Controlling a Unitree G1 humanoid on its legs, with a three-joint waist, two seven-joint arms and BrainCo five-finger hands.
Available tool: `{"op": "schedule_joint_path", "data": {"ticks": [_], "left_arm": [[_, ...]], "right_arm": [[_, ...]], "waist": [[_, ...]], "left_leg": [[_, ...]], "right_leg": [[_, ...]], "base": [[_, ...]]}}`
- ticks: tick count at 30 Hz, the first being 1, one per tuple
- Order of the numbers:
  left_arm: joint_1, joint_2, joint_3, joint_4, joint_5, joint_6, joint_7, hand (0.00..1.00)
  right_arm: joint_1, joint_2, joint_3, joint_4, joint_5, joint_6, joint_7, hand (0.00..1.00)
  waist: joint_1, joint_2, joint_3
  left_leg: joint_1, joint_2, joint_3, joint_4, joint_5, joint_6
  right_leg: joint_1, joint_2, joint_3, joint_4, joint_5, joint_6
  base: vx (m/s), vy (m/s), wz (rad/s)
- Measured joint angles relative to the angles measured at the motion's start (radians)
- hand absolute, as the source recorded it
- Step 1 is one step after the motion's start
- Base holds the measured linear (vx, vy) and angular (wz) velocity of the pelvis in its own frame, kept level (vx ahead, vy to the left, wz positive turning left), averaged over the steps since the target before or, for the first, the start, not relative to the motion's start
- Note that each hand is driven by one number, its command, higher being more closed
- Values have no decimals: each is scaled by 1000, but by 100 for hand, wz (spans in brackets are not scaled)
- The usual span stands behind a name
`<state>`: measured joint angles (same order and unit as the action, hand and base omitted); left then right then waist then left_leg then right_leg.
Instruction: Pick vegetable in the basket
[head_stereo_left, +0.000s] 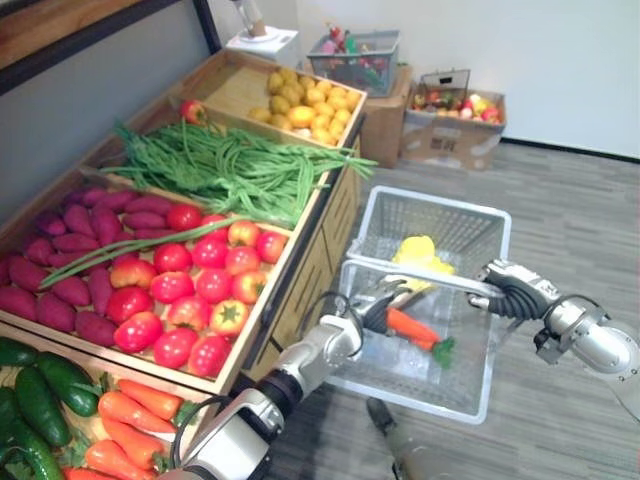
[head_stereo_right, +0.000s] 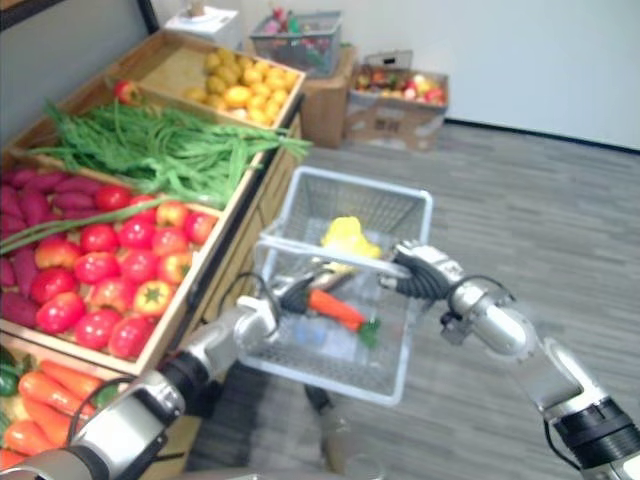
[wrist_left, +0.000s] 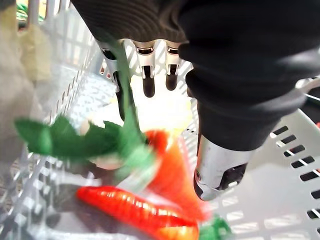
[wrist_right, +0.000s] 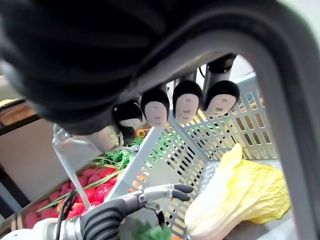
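Carrot (head_stereo_left: 413, 327) lies in the basket (head_stereo_left: 470, 235), centre-right of frame, just beside our left hand (head_stereo_left: 383, 300), whose fingers are relaxed. We judge it light and stiff; grasp mid-body. Right hand (head_stereo_left: 508, 287) clasps the handle (head_stereo_left: 440, 281).

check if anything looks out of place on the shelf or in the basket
Two strays on the shelf: a lone red fruit sits at the back edge of the green beans, apart from the tomatoes, and some long beans lie across the sweet potatoes and tomatoes. The basket looks tidy.
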<state>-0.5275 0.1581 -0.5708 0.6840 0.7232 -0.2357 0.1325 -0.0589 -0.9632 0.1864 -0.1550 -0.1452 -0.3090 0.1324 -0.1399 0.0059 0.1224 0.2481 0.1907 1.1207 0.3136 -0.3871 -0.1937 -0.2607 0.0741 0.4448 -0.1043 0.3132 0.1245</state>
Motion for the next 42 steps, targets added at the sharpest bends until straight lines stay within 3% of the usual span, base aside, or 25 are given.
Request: {"op": "schedule_joint_path", "data": {"ticks": [12,18,21,23,24,25,27,31,35,42], "left_arm": [[-1,11,9,-67,-5,6,0,0],[16,75,-73,-397,-97,-21,-9,0],[34,126,-164,-566,-226,-70,-57,0],[36,166,-206,-749,-381,-124,-89,0],[38,169,-207,-765,-400,-129,-93,0],[52,194,-215,-867,-502,-156,-99,0],[79,217,-231,-954,-595,-167,-103,0],[139,281,-246,-1060,-715,-169,-110,0],[229,320,-198,-1145,-827,-169,-118,0],[447,351,44,-1254,-838,-169,-95,0]], "right_arm": [[1,32,-12,19,7,1,10,100],[7,131,-39,142,-6,10,-14,100],[17,177,-76,230,-24,20,-41,100],[31,228,-98,321,-85,44,-65,100],[33,234,-101,329,-90,47,-66,100],[36,268,-106,391,-110,70,-87,100],[61,316,-137,475,-162,99,-103,100],[97,379,-225,606,-206,153,-142,100],[125,453,-392,725,-206,183,-199,100],[141,598,-595,985,-147,216,-298,100]], "waist": [[2,0,44],[16,3,44],[44,6,43],[66,8,36],[67,8,35],[79,10,34],[104,15,14],[120,23,-15],[138,21,-39],[150,-10,-87]], "left_leg": [[-19,-2,-41,2,-5,11],[-33,6,-92,2,-1,18],[-38,12,-126,4,2,22],[-54,14,-182,4,8,33],[-56,14,-187,4,9,35],[-74,12,-233,6,14,44],[-103,10,-292,9,21,56],[-167,1,-428,21,36,81],[-234,-28,-551,23,59,109],[-303,-84,-733,-12,107,129]], "right_leg": [[0,-20,-28,-1,0,0],[16,-40,-87,-1,1,1],[30,-55,-131,-1,-1,-2],[45,-77,-183,-1,-7,-7],[46,-80,-189,-1,-7,-7],[56,-102,-232,-1,-12,-8],[63,-127,-287,-1,-18,-8],[86,-180,-409,-1,-33,-4],[94,-234,-519,-1,-38,-2],[133,-298,-690,-1,-73,-14]], "base": [[33,-14,9],[26,-28,27],[-3,-34,41],[-33,-44,61],[-49,-46,81],[-45,-33,67],[-71,-39,90],[-39,-4,107],[-33,28,86],[-10,0,77]]}}
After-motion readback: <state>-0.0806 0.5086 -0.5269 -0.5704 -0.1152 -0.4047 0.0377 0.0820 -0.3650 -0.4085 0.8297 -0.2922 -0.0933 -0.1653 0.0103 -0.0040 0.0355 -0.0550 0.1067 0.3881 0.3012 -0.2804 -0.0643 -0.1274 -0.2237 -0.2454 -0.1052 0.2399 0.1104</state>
